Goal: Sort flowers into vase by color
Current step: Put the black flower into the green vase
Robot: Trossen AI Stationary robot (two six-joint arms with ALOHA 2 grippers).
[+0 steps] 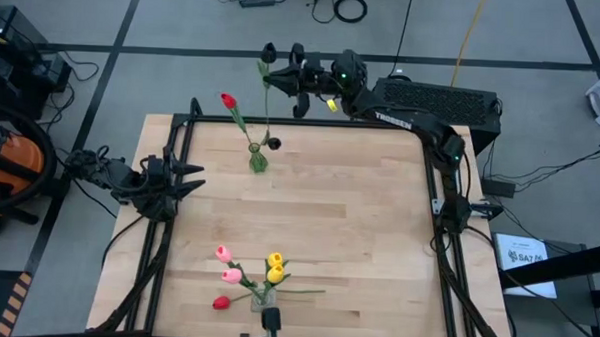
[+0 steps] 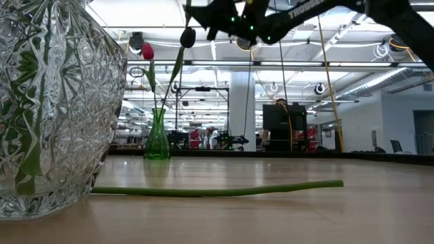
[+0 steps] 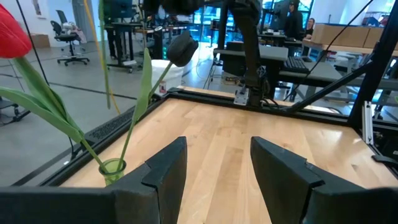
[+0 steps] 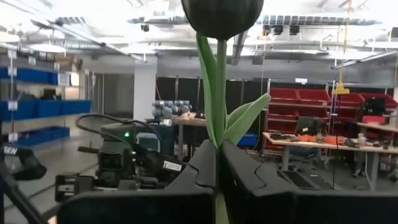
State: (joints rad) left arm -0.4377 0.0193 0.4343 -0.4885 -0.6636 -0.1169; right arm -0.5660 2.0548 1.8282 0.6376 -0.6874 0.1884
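Observation:
My right gripper (image 1: 280,80) is high over the table's far edge, shut on a dark maroon-black tulip (image 1: 269,53), whose head is out of sight in the low view (image 2: 188,37). The tulip's stem hangs in the air above a small green vase (image 1: 257,160) that holds a red tulip (image 1: 228,101). A second dark head (image 1: 274,144) stands above that vase, on a stem in it. A cut-glass vase (image 1: 263,299) at the near edge holds pink and yellow tulips; a red one lies beside it. My left gripper (image 1: 192,180) is open and empty at the table's left edge. My right gripper pinches the dark tulip's stem (image 4: 217,140) between its two fingers, a little below the head, where a leaf branches off. The fingers come level from the table's right and lie across the stem. The flower is head up and tilted, its lower end in the air well above the green vase's mouth (image 2: 158,110).
The loose red tulip's green stem (image 2: 217,191) lies flat on the wood beside the glass vase (image 2: 47,102). A black frame rail (image 1: 420,163) runs round the table top. Bare wood lies between the two vases.

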